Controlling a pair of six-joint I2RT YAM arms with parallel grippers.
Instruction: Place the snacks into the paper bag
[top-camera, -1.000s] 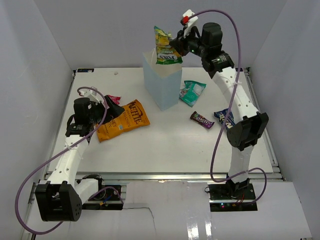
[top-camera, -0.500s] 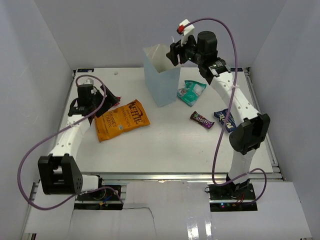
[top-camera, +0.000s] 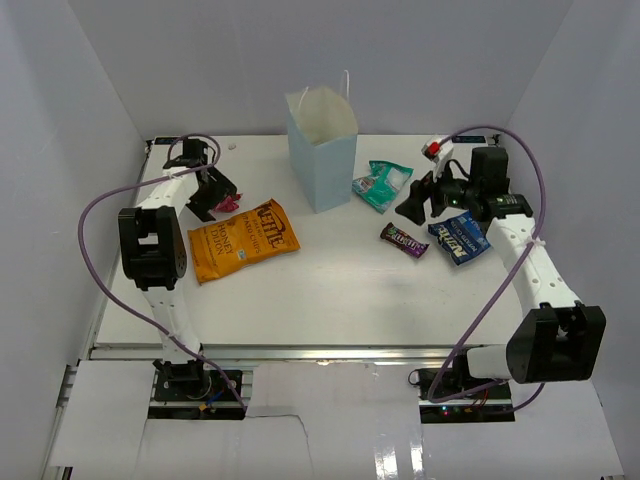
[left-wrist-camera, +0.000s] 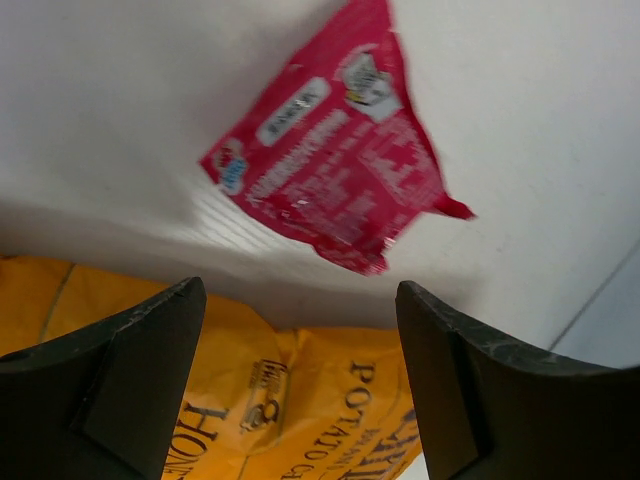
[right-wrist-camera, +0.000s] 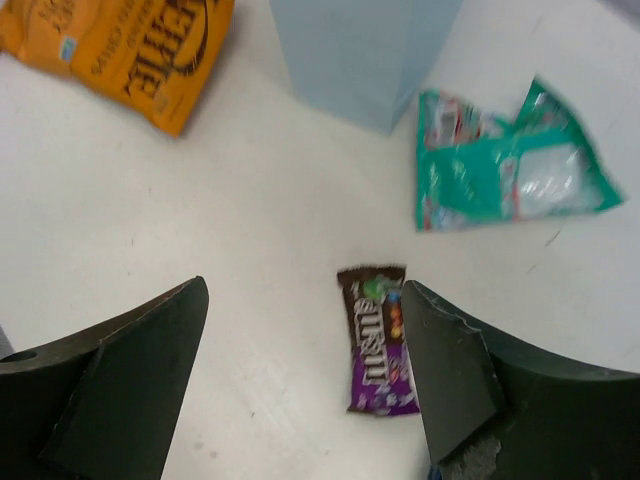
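The pale blue paper bag (top-camera: 322, 150) stands upright at the back centre, its lower wall (right-wrist-camera: 360, 50) also showing in the right wrist view. Snacks lie on the table: an orange chip bag (top-camera: 243, 240), a small red wrapper (top-camera: 228, 202), a teal pouch (top-camera: 383, 184), a brown bar (top-camera: 404, 240) and a dark blue packet (top-camera: 459, 236). My left gripper (top-camera: 208, 195) hovers open, the red wrapper (left-wrist-camera: 330, 170) just beyond its fingers and the chip bag (left-wrist-camera: 300, 410) beneath them. My right gripper (top-camera: 410, 205) is open and empty above the brown bar (right-wrist-camera: 380, 340).
White walls enclose the table on three sides. The left arm's purple cable (top-camera: 110, 200) loops over the table's left edge. The teal pouch (right-wrist-camera: 500, 170) lies just right of the paper bag's base. The chip bag's corner (right-wrist-camera: 130, 40) shows at the far left of the right wrist view.
My right gripper opened above the paper bag, the green-yellow candy bag left it, and the arm swung down toward the brown bar. My left arm stretched out to the red wrapper.
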